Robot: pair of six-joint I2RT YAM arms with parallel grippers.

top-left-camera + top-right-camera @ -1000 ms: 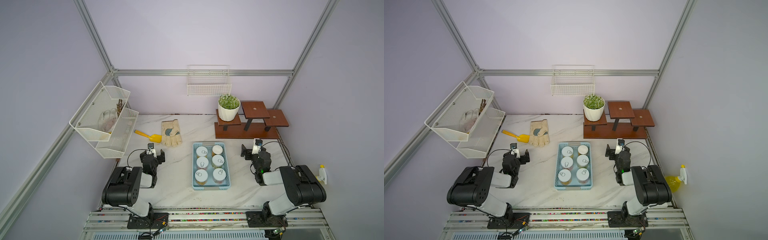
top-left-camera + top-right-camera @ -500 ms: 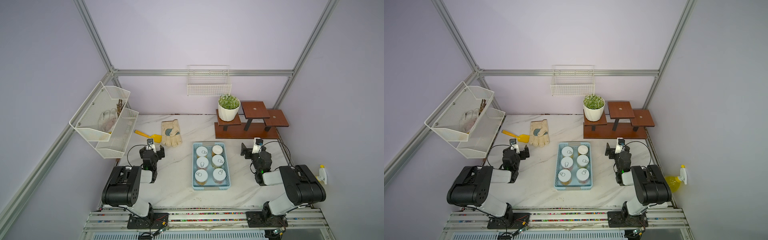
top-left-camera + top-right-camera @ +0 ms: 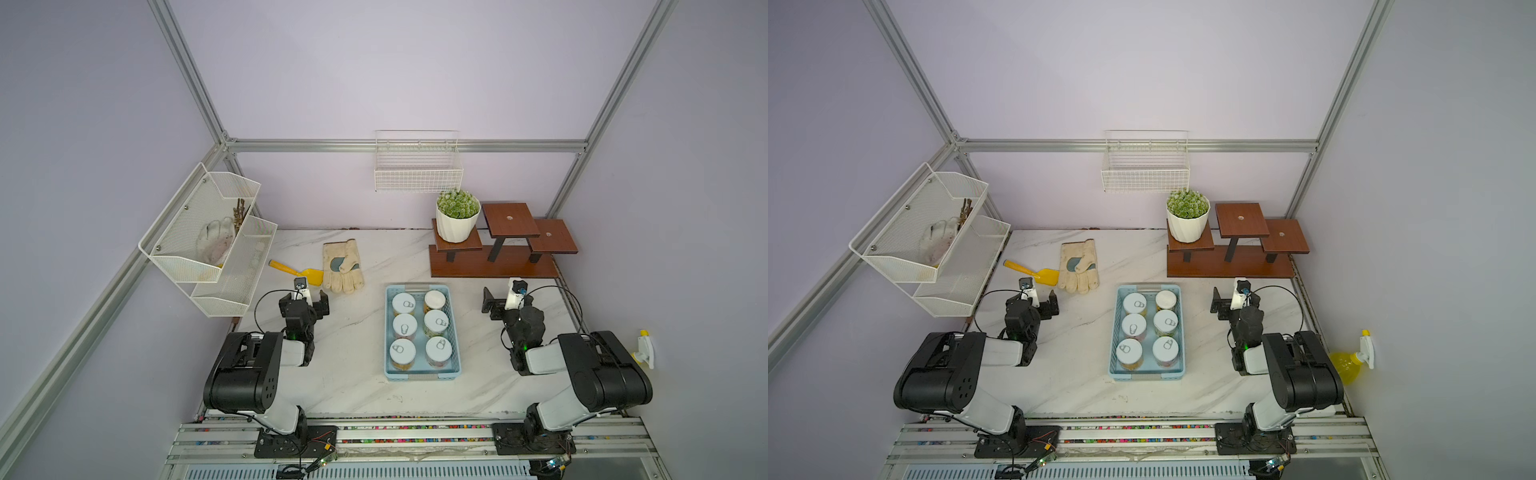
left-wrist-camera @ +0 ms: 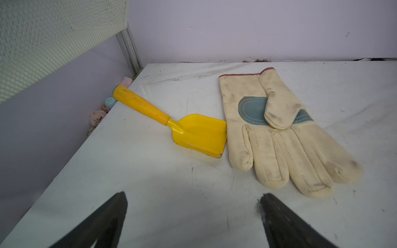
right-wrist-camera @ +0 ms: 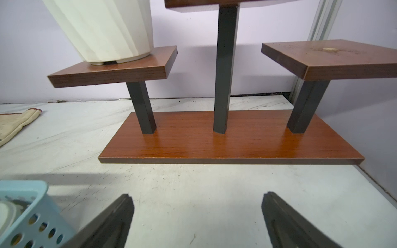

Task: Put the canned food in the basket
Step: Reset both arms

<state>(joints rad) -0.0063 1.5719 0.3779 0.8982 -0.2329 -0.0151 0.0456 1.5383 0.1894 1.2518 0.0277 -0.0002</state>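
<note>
The light-blue basket lies mid-table, and the canned food stands upright inside it as several tins in two columns. Left of the basket my left gripper hovers low over bare marble, open and empty. My right gripper is to the right of the basket's far end, also open with nothing between its fingers. The right wrist view catches a basket corner and the edge of one tin top.
A work glove and a yellow trowel lie just beyond my left gripper. A wooden stand with a potted plant sits beyond the right gripper. A mesh rack hangs at the left, a wire basket on the back wall.
My left gripper has shifted slightly toward the back of the table, nearer the trowel and glove. The right arm, the basket and the tins have not moved.
</note>
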